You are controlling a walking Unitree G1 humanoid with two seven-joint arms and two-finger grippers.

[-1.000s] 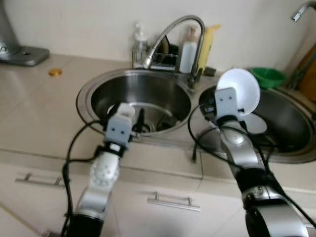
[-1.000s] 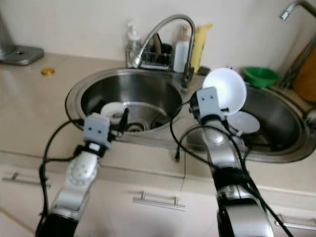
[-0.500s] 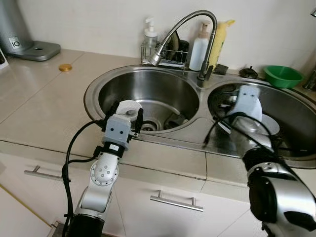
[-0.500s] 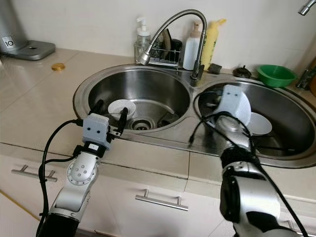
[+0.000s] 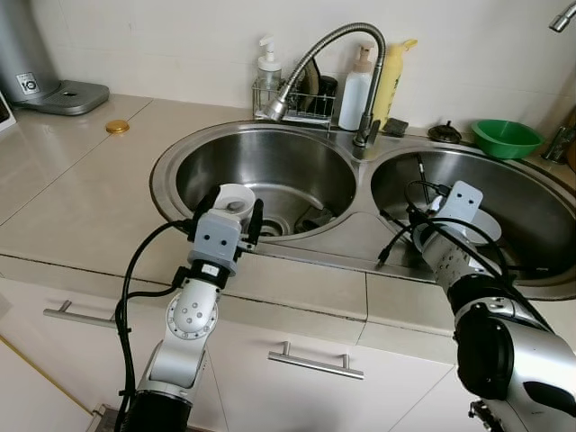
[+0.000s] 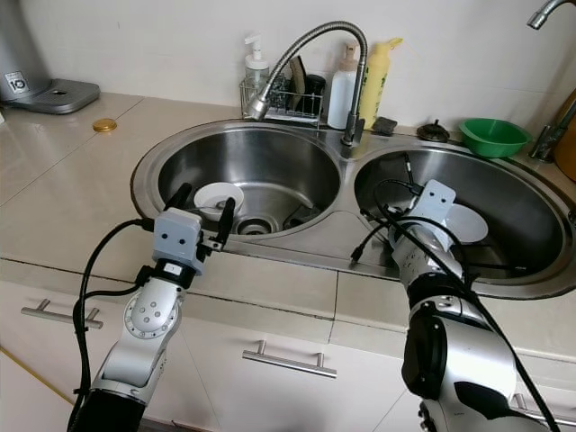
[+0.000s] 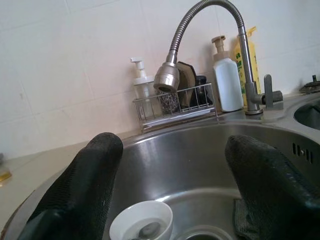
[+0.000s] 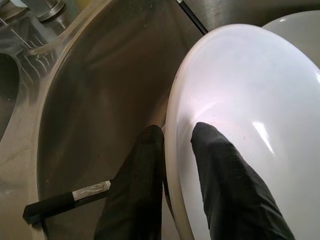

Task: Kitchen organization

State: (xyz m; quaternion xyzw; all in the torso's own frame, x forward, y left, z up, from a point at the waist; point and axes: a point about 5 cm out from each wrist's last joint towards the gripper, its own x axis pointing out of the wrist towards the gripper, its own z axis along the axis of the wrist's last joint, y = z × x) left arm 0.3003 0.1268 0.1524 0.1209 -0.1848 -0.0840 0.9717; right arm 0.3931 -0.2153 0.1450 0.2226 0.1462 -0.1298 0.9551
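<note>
Over at the left corner of the beige worktop (image 5: 81, 189) sits a small gold lid (image 5: 116, 127); next comes the left round steel sink basin (image 5: 270, 144), where a small white cup (image 5: 236, 195) with something dark inside stands near the drain, not yet picked up; the left gripper (image 5: 228, 216) hovers at that basin's front rim with its fingers spread wide, the cup just beyond and between them, apart from both; further right, in the right round steel sink basin (image 6: 504, 184), the right gripper (image 8: 175, 170) is open around the rim of a white round plate (image 8: 250, 125), low in the basin over another white dish (image 6: 468, 220); I'd judge the tidying only partly done.
</note>
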